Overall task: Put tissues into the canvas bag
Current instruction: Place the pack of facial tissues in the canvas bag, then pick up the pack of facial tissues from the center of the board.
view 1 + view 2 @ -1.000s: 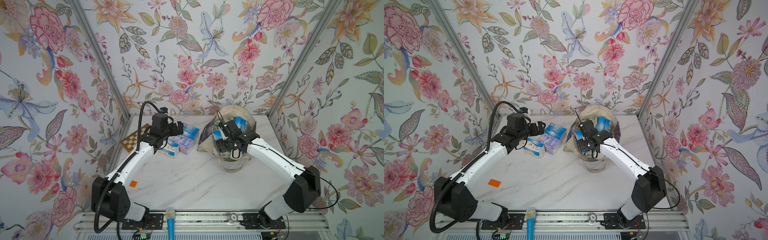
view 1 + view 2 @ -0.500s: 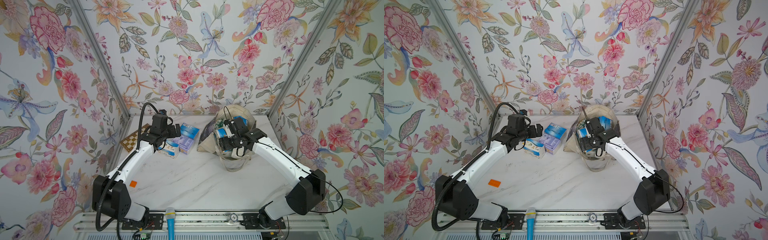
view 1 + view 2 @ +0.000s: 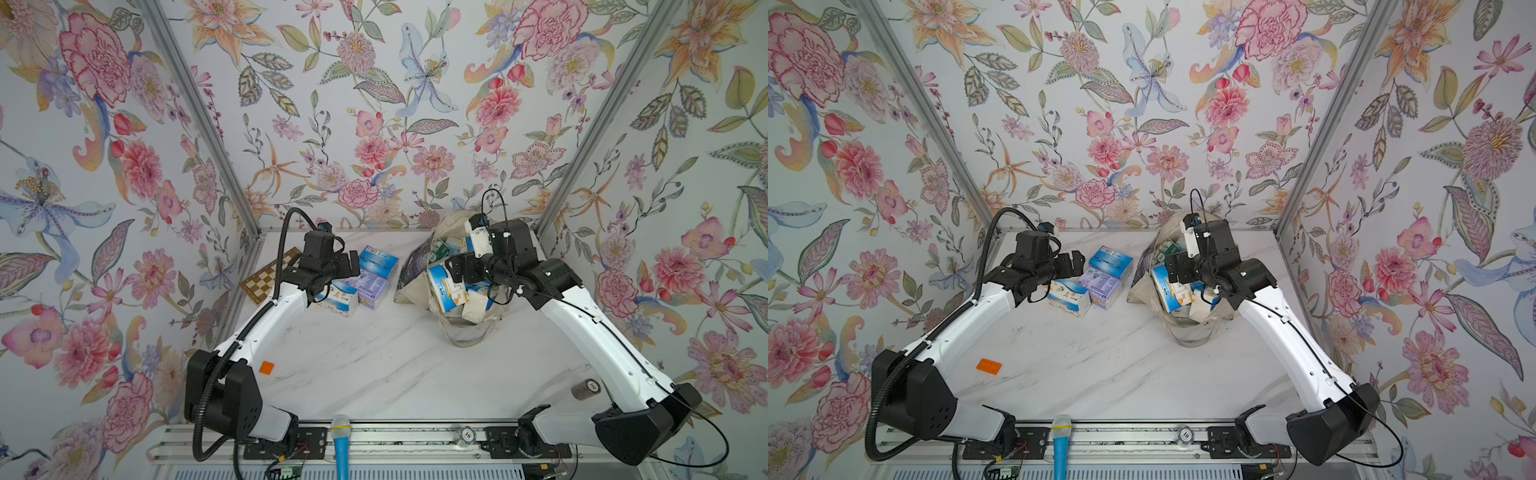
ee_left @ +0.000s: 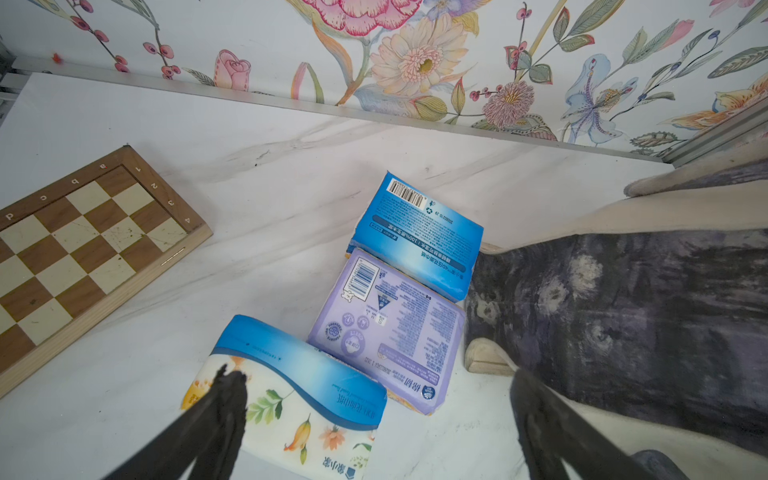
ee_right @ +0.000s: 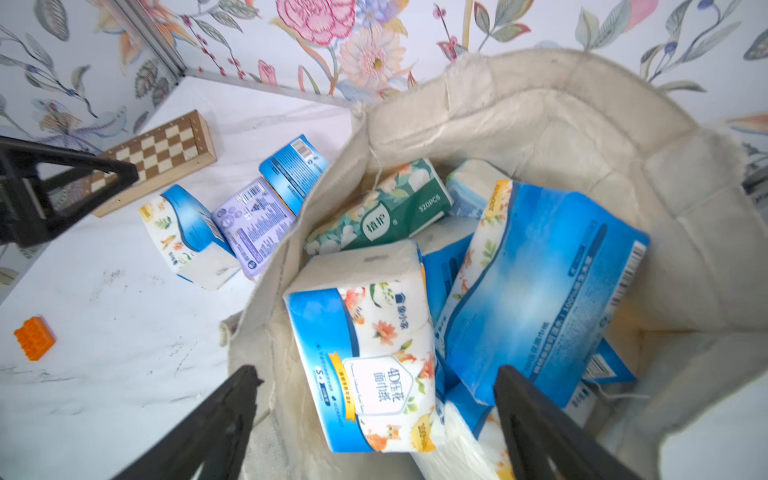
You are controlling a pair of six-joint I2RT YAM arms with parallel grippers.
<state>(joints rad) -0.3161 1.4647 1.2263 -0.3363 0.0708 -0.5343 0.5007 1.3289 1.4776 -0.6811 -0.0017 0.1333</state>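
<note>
The canvas bag [image 3: 465, 332] [image 3: 1192, 334] slumps open at the back right, its dark printed side [image 4: 623, 299] facing the loose packs. Several tissues lie inside it: a floral blue-white pack [image 5: 374, 365], a blue one [image 5: 536, 291] and a green one [image 5: 386, 212]. My right gripper [image 5: 376, 374] [image 3: 457, 270] hangs open over the bag's mouth, and the floral pack lies between its fingers untouched. Three tissues lie on the table left of the bag: blue [image 3: 377, 259] [image 4: 419, 237], lavender [image 3: 370, 286] [image 4: 386, 328] and floral [image 3: 338, 299] [image 4: 299, 399]. My left gripper [image 4: 374, 374] [image 3: 332, 274] is open just above the floral one.
A wooden chessboard [image 3: 270, 278] [image 4: 83, 249] lies at the back left by the wall. An orange block [image 3: 266, 368] [image 5: 35, 336] sits near the left arm. A small cylinder [image 3: 585, 388] stands at the front right and a blue microphone [image 3: 340, 432] at the front rail.
My right gripper has opened wider and drawn back up and to the right from the bag, leaving the floral pack inside. The left arm has barely moved.
</note>
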